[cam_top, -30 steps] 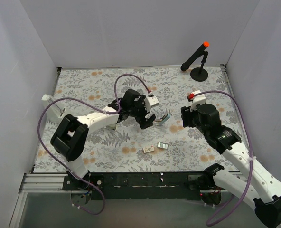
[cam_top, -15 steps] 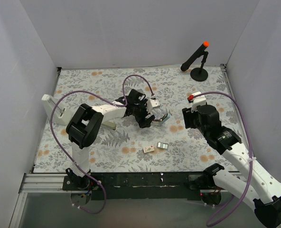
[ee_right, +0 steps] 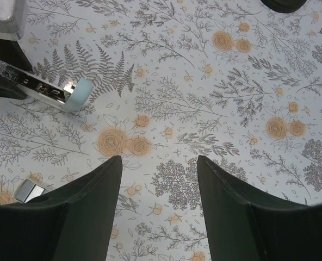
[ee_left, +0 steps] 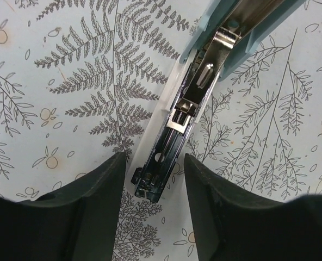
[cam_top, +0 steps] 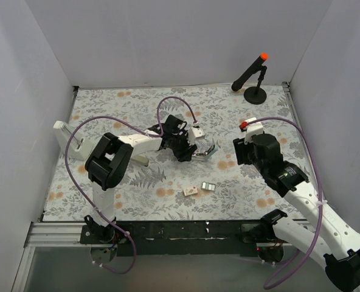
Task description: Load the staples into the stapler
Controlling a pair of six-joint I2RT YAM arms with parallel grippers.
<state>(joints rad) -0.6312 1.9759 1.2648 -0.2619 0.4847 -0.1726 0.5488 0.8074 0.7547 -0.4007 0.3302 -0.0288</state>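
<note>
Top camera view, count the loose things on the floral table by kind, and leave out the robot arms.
Pale blue open stapler with metal rail: 1
Tiny dark-rimmed tray of silvery staples: 1
Small beige cardboard box: 1
Black stand with orange-tipped rod: 1
White device at the left edge: 1
Pale green-beige bar by the left arm: 1
Total: 6

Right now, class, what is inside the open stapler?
The stapler lies open between the left gripper's fingers. Its metal channel shows a pusher and nothing loaded that I can see. The far end is cut off by the frame.
</note>
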